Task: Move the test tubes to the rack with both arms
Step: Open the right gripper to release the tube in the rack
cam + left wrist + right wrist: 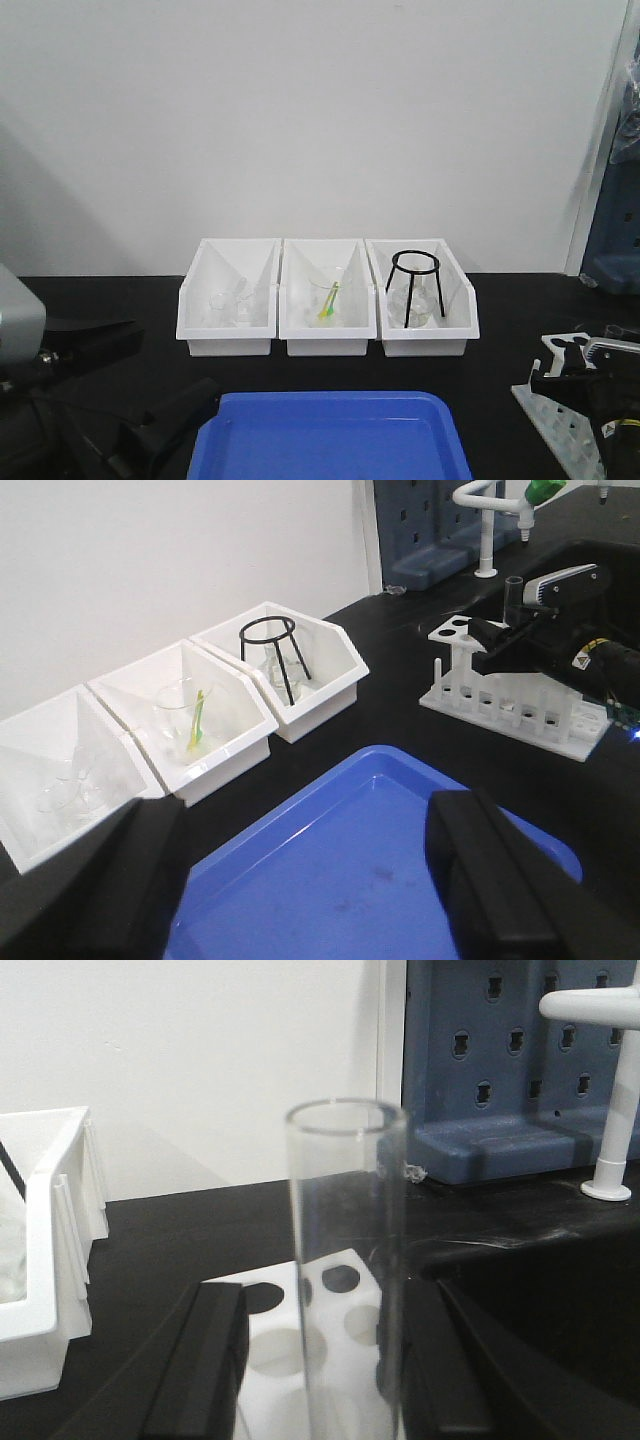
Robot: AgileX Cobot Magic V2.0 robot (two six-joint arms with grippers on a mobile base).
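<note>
Test tube (345, 1260) stands upright between the right gripper (320, 1360) fingers (200, 1360), open rim up, directly over the rack (330, 1310). I see the fingers stand open on both sides of the glass, so I read it as not clamped on the tube (lower end runs out of the wrist frame, so I can't tell whether the tip is in a hole yet). Rack holes show just behind the tube and below it.

From the left wrist view I see the same tube (514, 592) poking up above the right gripper (505, 640), which sits over the far end of the rack (510, 705). The rack's row of upright pegs faces the tray side.

Left gripper (310, 880) hangs to the left of the blue tray (380, 860), fingers (480, 870) spread wide, nothing between them. The tray is just to its right; the rack and right gripper are well off to its right.

Beyond the tray, against the wall, three white bins (327, 300) sit side by side: clear glassware in the left one, a beaker with a yellow-green item (328, 300) in the middle, a black wire tripod (414, 285) over a flask in the right.

Behind the right gripper: blue pegboard (510, 1060) and a white faucet post (615, 1090) on the black bench (160, 1230).
</note>
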